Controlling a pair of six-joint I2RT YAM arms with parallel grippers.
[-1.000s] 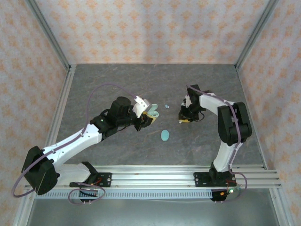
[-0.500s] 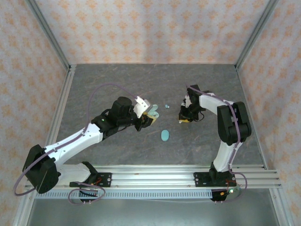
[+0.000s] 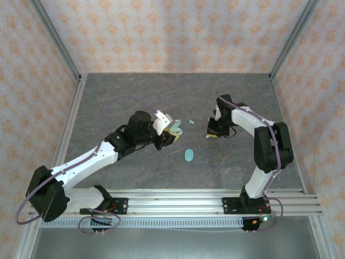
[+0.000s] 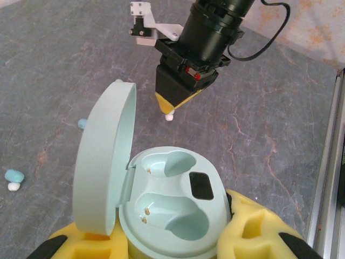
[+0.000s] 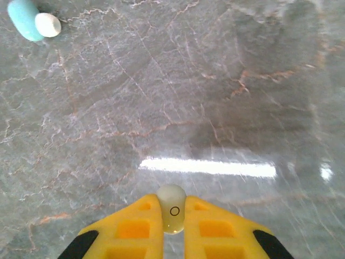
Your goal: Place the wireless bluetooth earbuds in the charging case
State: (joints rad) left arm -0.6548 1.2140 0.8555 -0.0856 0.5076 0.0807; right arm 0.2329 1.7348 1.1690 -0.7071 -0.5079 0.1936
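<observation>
My left gripper (image 3: pixel 171 136) is shut on the open mint charging case (image 4: pixel 178 208), held above the table with its lid (image 4: pixel 105 162) swung up to the left. Both of its sockets are empty. My right gripper (image 5: pixel 172 216) is shut on a whitish earbud (image 5: pixel 171 208), pinched between the yellow fingertips just over the table. In the left wrist view that gripper (image 4: pixel 172 105) hangs beyond the case with the earbud (image 4: pixel 169 116) at its tip. A light blue earbud (image 5: pixel 24 16) with a white piece (image 5: pixel 47 24) beside it lies on the table. Another small blue earbud (image 4: pixel 82 123) lies nearby.
A closed teal oval case (image 3: pixel 188 155) lies on the grey table (image 3: pixel 135 97) between the two grippers, nearer the front. Patterned walls and metal posts enclose the table on three sides. The rail with the arm bases runs along the near edge.
The right gripper has closed on the whitish earbud and its arm has shifted slightly to the right. The left arm and the open case have stayed put.
</observation>
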